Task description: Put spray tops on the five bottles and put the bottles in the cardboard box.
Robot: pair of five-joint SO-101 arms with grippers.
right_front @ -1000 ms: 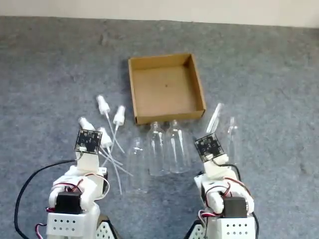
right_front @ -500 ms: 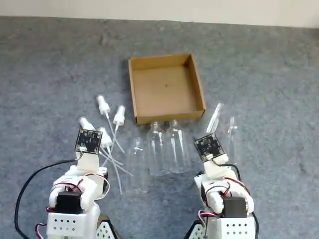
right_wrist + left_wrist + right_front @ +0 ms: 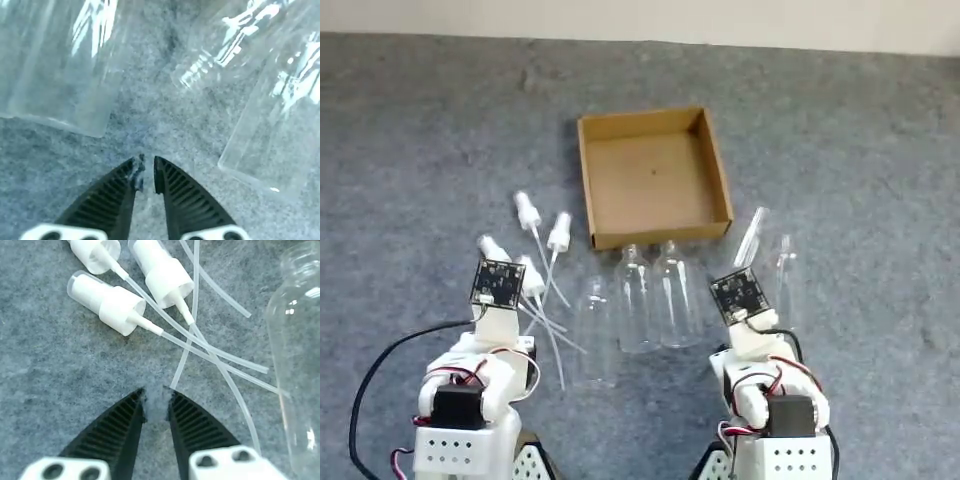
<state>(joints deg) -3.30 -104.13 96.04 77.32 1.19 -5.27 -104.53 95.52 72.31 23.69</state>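
Fingers first: the black ribbed fingers (image 3: 117,432) of my left gripper (image 3: 156,396) are all but closed, with a sliver of grey carpet (image 3: 420,150) showing between the tips, and they hold nothing. It's the same on my right gripper (image 3: 147,167), which is pinched nearly together and has nothing in it.

And what has changed over the last second? Nothing at all, as far as I can make out. Both arms sit just where they were, near the table's front edge, and no bottle or top has shifted. I'd say the job hasn't started.

The left gripper is poised just short of the white plastic spray tops (image 3: 107,300), which lie loose with their thin clear dip tubes (image 3: 220,362) crossing one another. I count four tops from above and can't find the fifth. The right gripper is low over the carpet, between clear bottles (image 3: 55,60) lying on their sides. Three of them lie side by side in front of the shallow brown cardboard box (image 3: 660,237), and two more are off to the right (image 3: 785,265). None wears a top, and the box holds none.

My read is that both grippers must open before either can take anything. Those tangled tubes could drag a neighbouring top along.
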